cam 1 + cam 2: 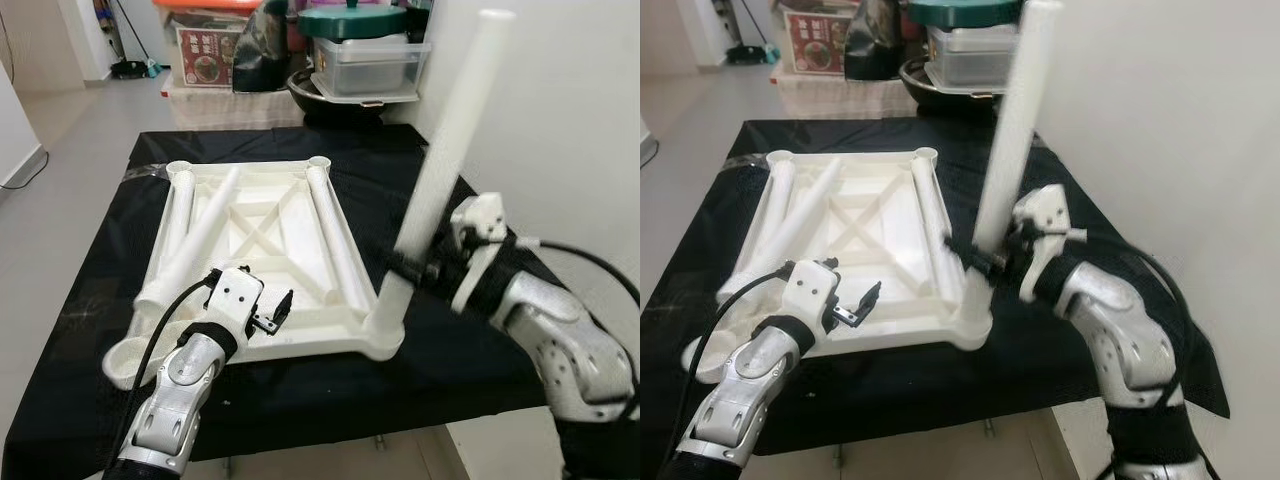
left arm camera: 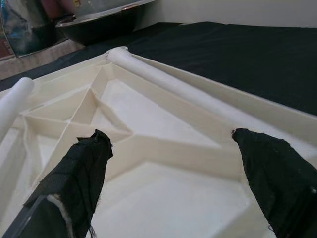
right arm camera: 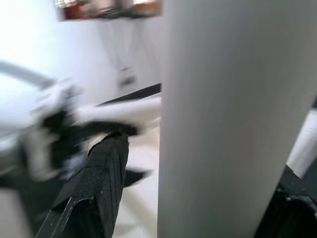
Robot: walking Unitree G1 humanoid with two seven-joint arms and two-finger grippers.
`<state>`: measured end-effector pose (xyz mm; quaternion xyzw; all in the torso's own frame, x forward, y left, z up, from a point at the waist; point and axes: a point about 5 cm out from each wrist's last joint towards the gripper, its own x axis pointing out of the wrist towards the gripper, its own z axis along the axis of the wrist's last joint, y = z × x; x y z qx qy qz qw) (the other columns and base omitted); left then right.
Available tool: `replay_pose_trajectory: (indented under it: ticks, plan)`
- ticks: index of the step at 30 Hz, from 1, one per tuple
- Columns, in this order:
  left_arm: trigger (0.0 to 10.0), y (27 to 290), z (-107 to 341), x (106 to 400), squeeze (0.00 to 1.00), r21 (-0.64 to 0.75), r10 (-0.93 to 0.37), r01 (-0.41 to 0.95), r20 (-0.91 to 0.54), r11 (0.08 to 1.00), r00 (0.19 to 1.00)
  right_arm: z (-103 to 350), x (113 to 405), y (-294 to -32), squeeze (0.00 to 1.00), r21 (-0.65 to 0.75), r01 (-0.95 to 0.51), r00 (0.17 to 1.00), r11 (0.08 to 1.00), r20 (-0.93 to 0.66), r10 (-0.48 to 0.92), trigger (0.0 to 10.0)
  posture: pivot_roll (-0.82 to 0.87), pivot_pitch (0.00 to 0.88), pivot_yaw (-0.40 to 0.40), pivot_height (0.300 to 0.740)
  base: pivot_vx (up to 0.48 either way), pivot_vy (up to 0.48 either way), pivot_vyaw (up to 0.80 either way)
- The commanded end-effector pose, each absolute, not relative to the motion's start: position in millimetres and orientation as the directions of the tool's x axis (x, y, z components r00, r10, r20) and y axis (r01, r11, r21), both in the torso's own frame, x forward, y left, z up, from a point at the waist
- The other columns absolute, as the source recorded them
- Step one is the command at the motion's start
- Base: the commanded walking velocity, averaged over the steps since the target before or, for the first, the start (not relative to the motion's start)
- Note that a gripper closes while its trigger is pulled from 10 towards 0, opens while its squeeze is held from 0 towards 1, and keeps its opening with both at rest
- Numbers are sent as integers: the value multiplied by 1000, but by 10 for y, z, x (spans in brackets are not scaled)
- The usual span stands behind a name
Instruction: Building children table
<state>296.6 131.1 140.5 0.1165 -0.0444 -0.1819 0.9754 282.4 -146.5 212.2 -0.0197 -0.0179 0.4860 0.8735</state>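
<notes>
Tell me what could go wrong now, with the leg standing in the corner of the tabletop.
1. The leg leans in its corner socket; pushed down like this, it may jam or pop out.
2. The tabletop lies near the table's front edge; the right gripper could shove it off, as the left gripper hovers open above it.
3. Three loose legs on the tabletop may roll.

White tabletop lies upside down; one leg stands, perhaps seated, in its near-right corner socket.
</notes>
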Motion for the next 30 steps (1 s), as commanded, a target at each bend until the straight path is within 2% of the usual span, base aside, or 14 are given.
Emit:
replay_pose_trajectory:
  ticks: [1, 3, 4, 7, 12, 18, 19, 20, 21, 24, 25, 28, 29, 30]
  plan:
    - [10000, 1289, 1397, 2969, 0, 247, -370, 349, 44, 904, 928, 2056, 2749, -1327, 0, -42, -901, 432, 432, -1, 902, 4000, 47, 0, -98, 740, 0, 0, 0]
    - [10000, 1295, 1400, 2969, 0, 248, -369, 347, 45, 904, 928, 2030, 2752, -1299, 0, -36, -904, 427, 427, -2, 904, 4000, 47, 0, -98, 740, 0, 0, 0]
    - [10000, 1306, 1396, 2963, 0, 250, -367, 345, 44, 905, 929, 2004, 2792, -1289, 0, -16, -891, 454, 454, 1, 891, 0, 48, 0, -97, 740, 0, 0, 0]
    - [10000, 1316, 1391, 2956, 0, 251, -366, 344, 42, 905, 930, 1968, 2875, -1297, 0, -2, -850, 528, 528, -4, 850, 0, 46, 0, -96, 740, 0, 0, 0]
    - [10000, 1304, 1385, 2950, 0, 251, -368, 347, 40, 904, 929, 1656, 3303, -1658, 0, 51, -280, 946, 959, -156, 284, 0, 41, 0, -91, 740, 0, 0, 0]
    - [10000, 1293, 1389, 2954, 0, 250, -372, 351, 41, 902, 927, 1561, 3257, -1872, 0, 34, 34, 983, 999, -184, -27, 0, 34, 0, -87, 740, 0, 0, 0]
    - [10000, 1295, 1385, 2950, 0, 250, -373, 352, 40, 902, 927, 1571, 3223, -1832, 0, 38, 54, 983, 998, -178, -46, 4471, 34, 0, -86, 740, 0, 0, 0]
    - [10000, 1295, 1385, 2950, 0, 250, -373, 352, 40, 902, 927, 1571, 3223, -1832, 0, 38, 54, 983, 998, -178, -46, 4471, 34, 0, -86, 740, 0, 0, 0]
    - [10000, 1298, 1381, 2947, 0, 249, -374, 354, 38, 902, 927, 1594, 3201, -1733, 0, 42, 10, 986, 999, -168, -3, 10000, 34, 0, -86, 740, 0, 0, 0]
    - [10000, 1298, 1377, 2945, 0, 248, -375, 356, 36, 901, 926, 1673, 3177, -1570, 0, 75, -77, 990, 994, -112, 86, 10000, 34, 0, -86, 740, 0, 0, 0]
    - [10000, 1296, 1377, 2945, 0, 248, -377, 357, 36, 901, 926, 1733, 3181, -1517, 1000, 117, -122, 989, 986, -72, 131, 10000, 34, 0, -86, 740, 0, 0, 0]
    - [10000, 1291, 1380, 2950, 0, 247, -378, 358, 37, 900, 925, 1825, 3210, -1445, 1000, 160, -181, 982, 970, -24, 187, 10000, 30, 0, -83, 740, 0, 0, 0]
    - [10000, 1289, 1382, 2955, 0, 247, -378, 357, 38, 901, 925, 1915, 3224, -1391, 0, 186, -273, 961, 944, 18, 274, 10000, 29, 0, -84, 740, 0, 0, 0]
    - [10000, 1289, 1382, 2955, 0, 247, -378, 357, 38, 901, 925, 1915, 3224, -1391, 0, 186, -273, 961, 944, 18, 274, 10000, 29, 0, -84, 740, 0, 0, 0]
